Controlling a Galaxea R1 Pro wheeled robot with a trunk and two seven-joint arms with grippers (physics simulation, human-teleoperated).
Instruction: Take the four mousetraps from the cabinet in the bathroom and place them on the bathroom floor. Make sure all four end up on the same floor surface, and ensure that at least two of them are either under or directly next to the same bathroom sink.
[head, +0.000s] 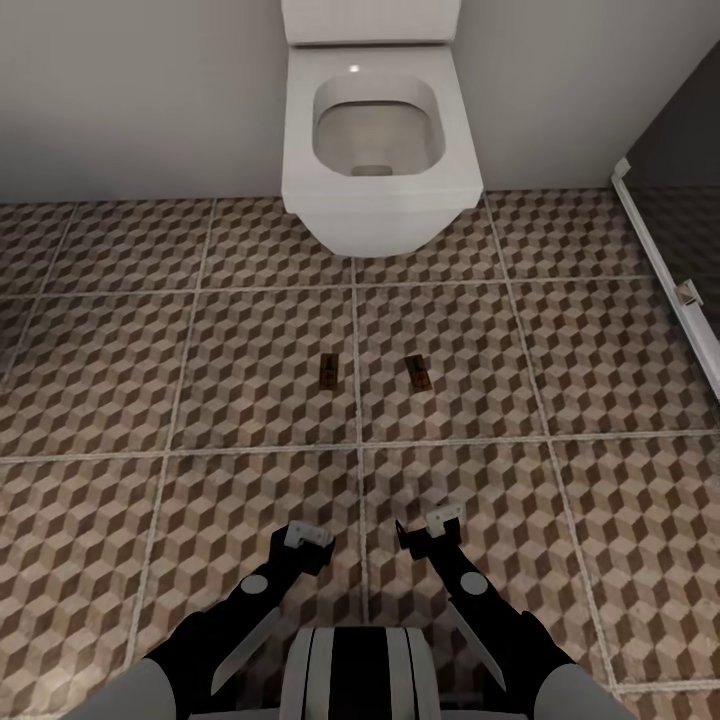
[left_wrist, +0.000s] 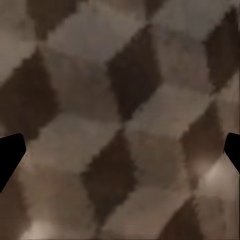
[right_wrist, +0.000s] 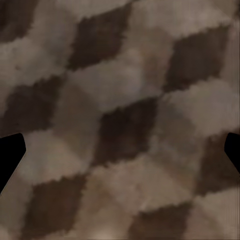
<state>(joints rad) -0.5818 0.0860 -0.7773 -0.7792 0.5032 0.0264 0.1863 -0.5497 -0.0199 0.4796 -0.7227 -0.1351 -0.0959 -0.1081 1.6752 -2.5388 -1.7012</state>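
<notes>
Head view looks down on the bathroom floor (head: 120, 380) of large square tiles printed with brown, beige and white cubes, with a white toilet (head: 375, 150) against the grey wall at the top centre. Two small flat tan wooden mousetraps lie on the tiles in the middle of the frame, in front of the toilet: the left mousetrap (head: 327, 370) and the right mousetrap (head: 418, 372), near each other but apart, one on either side of a pale grout line. A dark shower-stall edge (head: 665, 270) with a white sill runs down the right side.

Low in the frame the left gripper (head: 300, 540) and the right gripper (head: 425, 532) hang over the tiles, short of the traps. In each wrist view the dark fingertips sit at the far edges with bare blurred tile between them, so both jaws stand wide and hold nothing.

By my reading, two traps are set down and two are yet to be brought. No sink is visible, so whether these two lie beside one cannot be told. The next move probably calls for going to the cabinet for the rest.
</notes>
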